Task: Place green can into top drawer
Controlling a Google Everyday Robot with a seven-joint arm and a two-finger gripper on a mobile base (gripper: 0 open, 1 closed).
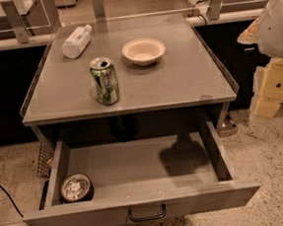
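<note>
The big flat grey metal surface (188, 81) is on top, and under it the wide grey metal top drawer (136, 167) is pulled open. Your pale yellow blocky gripper (268, 99) hangs off to the right, well apart from the small green-and-white metal drink can (104, 81) standing up near the front edge; I cannot tell how the jaws are. I think grabbing is not yet begun, so bring the gripper over to the can first.

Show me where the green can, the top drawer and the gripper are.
green can (104, 81), camera view, middle of its side.
top drawer (91, 217), camera view, on its front panel.
gripper (271, 93), camera view, its yellowish part at the right edge.
</note>
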